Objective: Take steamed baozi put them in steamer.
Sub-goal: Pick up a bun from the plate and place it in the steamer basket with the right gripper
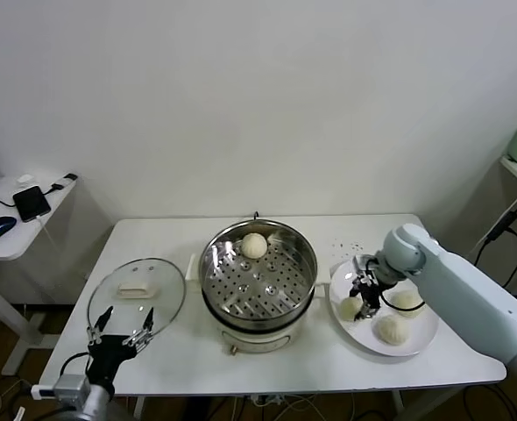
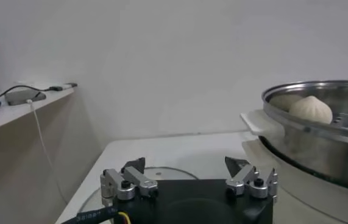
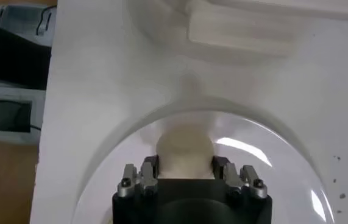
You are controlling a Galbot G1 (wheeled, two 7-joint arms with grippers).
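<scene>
Right pincer [image 1: 364,296] grips one baozi [image 1: 351,308] (two others [image 1: 391,329] beside).

I can read no text, label, brand, number or sign in any of my three views, except some small print on the cable by my left gripper. The steamer [image 1: 258,279], the plate [image 1: 423,336] and the table [image 1: 346,368] show only plain, unmarked surfaces to me.

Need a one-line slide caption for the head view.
Right gripper shut on a bun on the plate; one bun already sits in the steamer.
</scene>
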